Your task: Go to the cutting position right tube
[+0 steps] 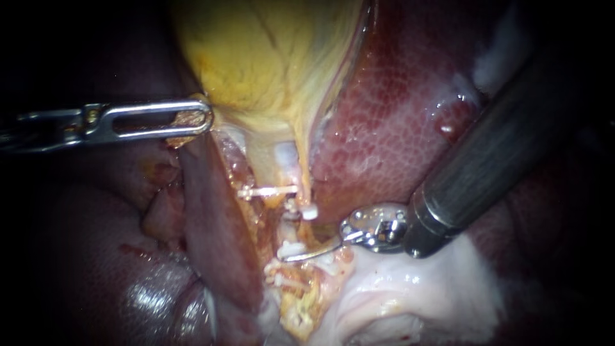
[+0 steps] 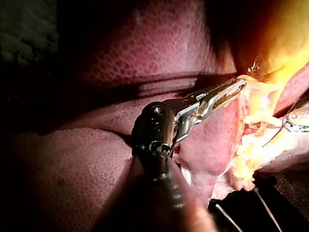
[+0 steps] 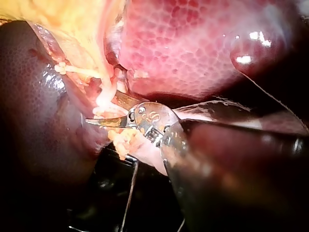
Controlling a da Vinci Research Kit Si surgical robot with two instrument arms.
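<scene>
Two instruments, left instrument (image 1: 192,119) mid-left, jaws clamped on gallbladder (image 1: 269,57) edge, right instrument (image 1: 296,254) lower centre, curved blades parted astride one tube (image 1: 286,163), several white clips (image 1: 266,191).

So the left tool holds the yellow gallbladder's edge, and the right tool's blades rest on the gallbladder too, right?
Not quite. The right instrument's blades are not on the gallbladder; they reach lower, to the tube carrying white clips, as the endoscope view shows. The left instrument does hold the gallbladder's edge.

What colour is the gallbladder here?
Mottled yellow with faint darker lines: the gallbladder shows best in the endoscope view.
</scene>
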